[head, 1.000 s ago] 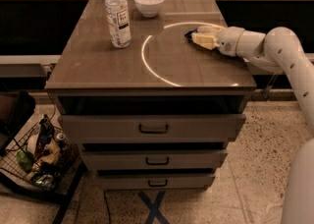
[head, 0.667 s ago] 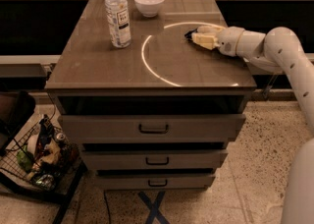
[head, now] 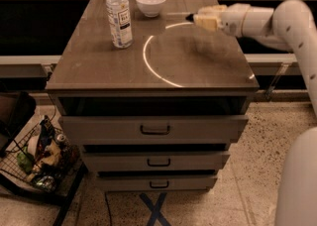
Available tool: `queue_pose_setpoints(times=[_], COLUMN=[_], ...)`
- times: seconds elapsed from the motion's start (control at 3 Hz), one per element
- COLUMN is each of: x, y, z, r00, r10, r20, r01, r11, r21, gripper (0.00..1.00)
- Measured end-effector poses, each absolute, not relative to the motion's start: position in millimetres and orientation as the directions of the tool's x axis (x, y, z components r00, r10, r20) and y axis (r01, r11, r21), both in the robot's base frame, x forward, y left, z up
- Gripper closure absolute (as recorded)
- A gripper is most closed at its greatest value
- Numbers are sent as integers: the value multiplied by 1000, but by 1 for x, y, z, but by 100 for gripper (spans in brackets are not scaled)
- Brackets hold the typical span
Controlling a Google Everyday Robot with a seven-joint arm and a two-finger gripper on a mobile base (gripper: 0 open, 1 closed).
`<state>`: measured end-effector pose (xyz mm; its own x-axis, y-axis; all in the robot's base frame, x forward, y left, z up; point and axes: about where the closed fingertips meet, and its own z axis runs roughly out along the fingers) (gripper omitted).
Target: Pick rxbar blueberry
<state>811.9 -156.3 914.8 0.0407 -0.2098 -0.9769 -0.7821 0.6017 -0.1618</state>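
My gripper point(head: 200, 20) is over the far right part of the cabinet top point(head: 99, 66), reaching in from the right on the white arm. A small dark end of the rxbar blueberry point(head: 189, 18) sticks out to the left between the pale fingers point(head: 208, 22). The gripper is shut on it and holds it a little above the surface. Most of the bar is hidden by the fingers.
A clear water bottle point(head: 119, 16) stands at the far left of the top, with a white bowl point(head: 151, 3) behind it. A bright arc of light lies on the surface. Three drawers point(head: 154, 130) are below. A wire basket point(head: 39, 163) of items sits on the floor at left.
The gripper has risen from the cabinet top, and the dark bar at its tip has come up with it.
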Motion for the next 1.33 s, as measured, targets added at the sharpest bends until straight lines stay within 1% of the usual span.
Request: queue_pose_setpoints(times=[0.33,0.67,1.0,1.33], x=[806,791,786,786], y=[-140,-114,-120,-119], z=[1003,1056,1082,1082], r00=[159,238,280,280], r10=[-300,-350,-355,-354], r20=[-941,-906,-892,-892], r01=[-779,-795,-774,-774], r11=[547,466,466,466], r21=[-306,-389,-428,-428], gripper=[100,100,100,100])
